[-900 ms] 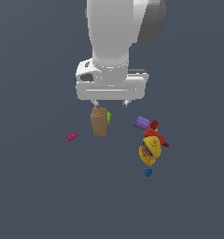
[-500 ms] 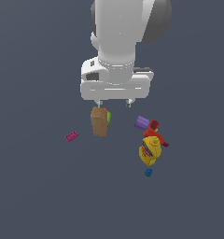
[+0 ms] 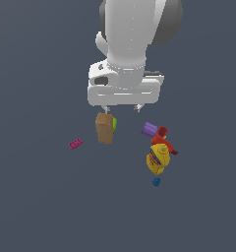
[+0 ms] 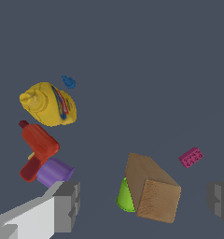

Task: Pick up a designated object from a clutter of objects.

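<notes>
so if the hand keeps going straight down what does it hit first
Most likely the brown box: in the wrist view it sits between the open fingers, with the green cylinder just beside it. Depth is hard to judge.

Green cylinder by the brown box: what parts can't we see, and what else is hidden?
- Green cylinder: mostly behind the brown box in both views.
- Gripper: wrist view's edges cut off its fingers; in the exterior view only their tips show.
- Blue piece: too small to identify.
</notes>
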Robot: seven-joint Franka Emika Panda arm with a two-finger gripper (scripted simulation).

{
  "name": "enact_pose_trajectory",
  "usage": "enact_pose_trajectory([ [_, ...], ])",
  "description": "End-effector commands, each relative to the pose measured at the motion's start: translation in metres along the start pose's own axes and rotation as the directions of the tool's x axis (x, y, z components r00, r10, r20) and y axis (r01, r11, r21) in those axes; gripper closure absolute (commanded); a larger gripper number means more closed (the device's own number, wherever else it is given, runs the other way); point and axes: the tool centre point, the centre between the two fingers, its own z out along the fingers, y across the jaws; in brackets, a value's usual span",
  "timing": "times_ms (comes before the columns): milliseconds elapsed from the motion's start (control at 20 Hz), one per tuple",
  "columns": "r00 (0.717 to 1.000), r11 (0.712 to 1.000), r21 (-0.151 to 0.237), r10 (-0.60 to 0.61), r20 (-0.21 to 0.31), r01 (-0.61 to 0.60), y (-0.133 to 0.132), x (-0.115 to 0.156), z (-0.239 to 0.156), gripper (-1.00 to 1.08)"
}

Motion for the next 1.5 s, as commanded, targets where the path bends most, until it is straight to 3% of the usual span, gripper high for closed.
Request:
enact_pose_trajectory([
  [0,1.0,1.0,0.001,0.01,0.0,-0.01,0.004,-0.003,0.006,-0.92],
  [400,0.997,0.997,0.008,0.075,-0.001,-0.075,0.024,-0.025,0.04,-0.92],
  [900,0.981,0.981,0.022,0.194,-0.001,-0.194,0.056,-0.075,0.098,-0.92],
  [1450,0.969,0.968,0.028,0.249,-0.001,-0.248,0.067,-0.102,0.122,-0.92],
])
